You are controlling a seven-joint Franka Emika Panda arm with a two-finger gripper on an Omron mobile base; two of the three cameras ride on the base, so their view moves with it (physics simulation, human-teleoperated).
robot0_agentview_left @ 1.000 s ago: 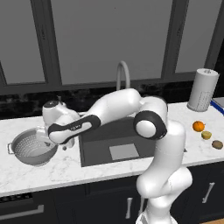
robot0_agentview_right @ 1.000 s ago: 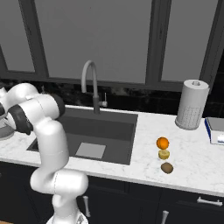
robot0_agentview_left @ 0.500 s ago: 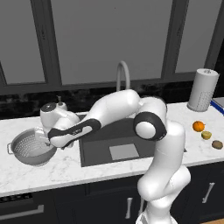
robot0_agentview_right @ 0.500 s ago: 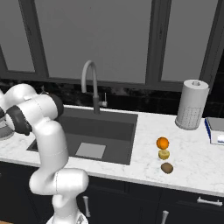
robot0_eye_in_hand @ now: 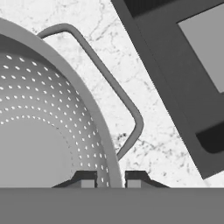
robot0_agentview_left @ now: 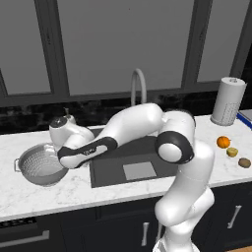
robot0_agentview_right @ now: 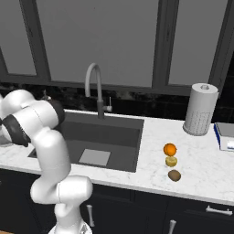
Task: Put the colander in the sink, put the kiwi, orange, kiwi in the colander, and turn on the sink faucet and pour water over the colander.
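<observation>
Looking along my hand view, I see the gripper point(robot0_eye_in_hand: 110, 179) at the bottom centre of the frame, its two dark fingertips point(robot0_eye_in_hand: 85, 178) set narrowly on either side of the colander point(robot0_eye_in_hand: 48, 118) rim, one inside the bowl and one outside. I cannot tell whether they actually press the metal. A loop handle point(robot0_eye_in_hand: 109, 83) curves across the middle of that frame over white marble, and the sink point(robot0_eye_in_hand: 183, 83) fills the upper right with its lighter panel showing.

From my left base view, the colander point(robot0_agentview_left: 42, 165) sits on the counter point(robot0_agentview_left: 59, 192) at the middle left of the frame, just left of the sink point(robot0_agentview_left: 133, 167). The arm stretches leftward across the basin, its hand down at the colander's right rim. The sink faucet point(robot0_agentview_left: 139, 86) arches up behind the arm at centre. At the right edge of that frame lie the orange point(robot0_agentview_left: 223, 142), a yellowish fruit point(robot0_agentview_left: 232, 152) and a brown kiwi point(robot0_agentview_left: 244, 162), with a paper towel roll point(robot0_agentview_left: 229, 101) behind them.

In my right base view the orange point(robot0_agentview_right: 169, 149) sits right of centre, well apart from the sink point(robot0_agentview_right: 91, 137).
</observation>
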